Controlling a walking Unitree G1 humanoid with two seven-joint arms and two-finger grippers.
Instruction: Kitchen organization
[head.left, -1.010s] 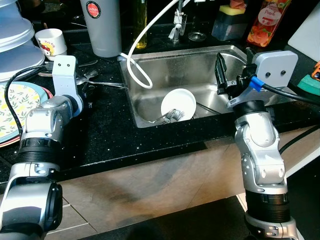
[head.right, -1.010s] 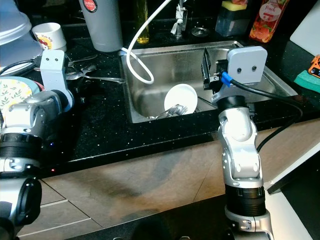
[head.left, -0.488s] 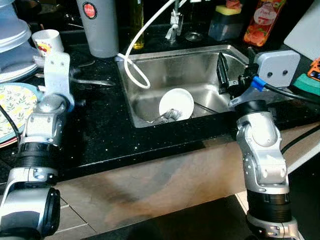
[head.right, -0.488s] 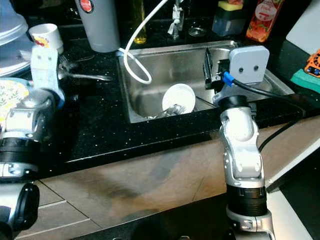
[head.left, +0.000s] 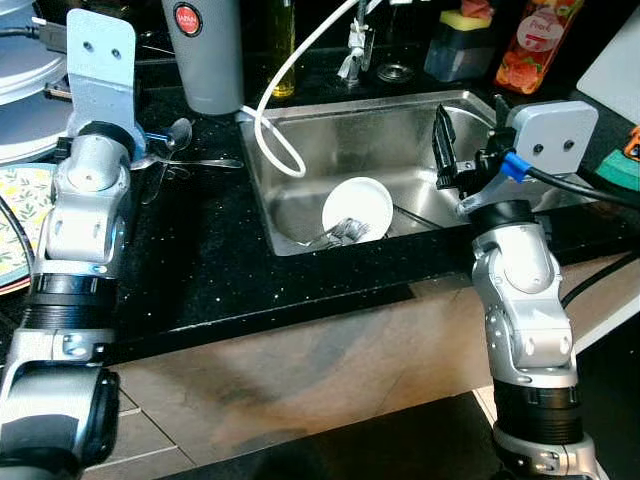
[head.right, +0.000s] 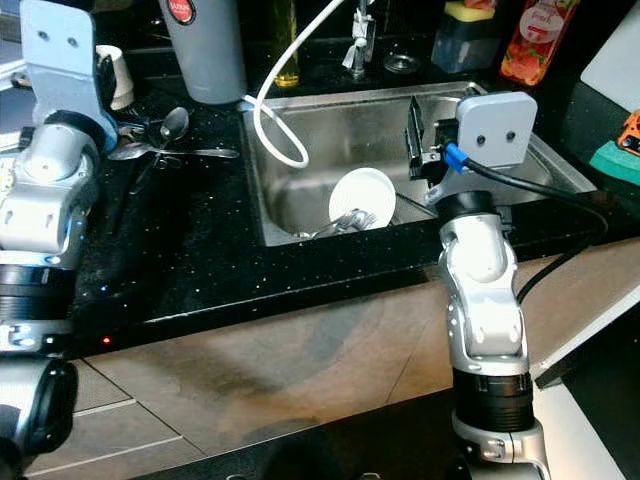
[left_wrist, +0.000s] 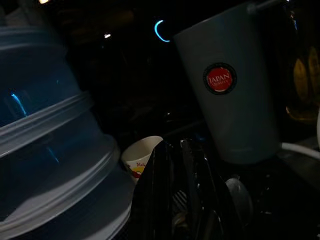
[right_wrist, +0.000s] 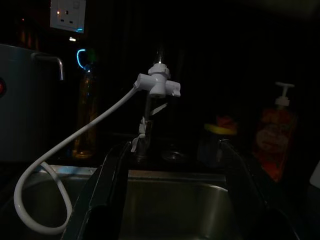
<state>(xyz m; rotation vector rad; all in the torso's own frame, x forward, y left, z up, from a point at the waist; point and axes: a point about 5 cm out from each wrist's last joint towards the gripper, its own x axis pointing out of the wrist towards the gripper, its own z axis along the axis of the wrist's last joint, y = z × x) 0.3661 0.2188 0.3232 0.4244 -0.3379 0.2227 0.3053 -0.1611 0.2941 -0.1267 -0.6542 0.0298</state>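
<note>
White bowl (head.left: 357, 207) lies tipped on its side in the steel sink (head.left: 330, 135), mouth facing the robot, with a fork and other cutlery (head.left: 337, 235) resting at its lower lip. From the bowl, a white hose (head.left: 278, 140) loops at about 10 o'clock over the sink's left wall and runs up toward the tap (head.left: 353, 55) at 12 o'clock.

Right gripper (right_wrist: 172, 197) at 3 o'clock from the bowl, held above the sink's right half, apart from everything; its fingers stand wide apart in the right wrist view, with bare basin between them.

Loose spoons (head.left: 172, 145) lie on the black counter (head.left: 200, 260) at 9 o'clock from the bowl, left of the sink. Just beyond them, at 11 o'clock, a tall grey tumbler (head.left: 203, 50) with a red round label stands upright.

Left gripper (left_wrist: 182, 190) is raised over the counter's far left, beyond the spoons. In the left wrist view the dark fingers appear close together; nothing clearly held, though the picture is dim. Ahead of them: a small white cup (left_wrist: 140, 155), the tumbler, and stacked translucent containers (left_wrist: 45, 150) beside the cup.

A patterned plate (head.left: 15, 215) sits at the counter's left edge. Behind the sink, 1 o'clock from the bowl: a dark sponge holder (head.left: 460, 45) and a red-orange bottle (head.left: 528, 40).
</note>
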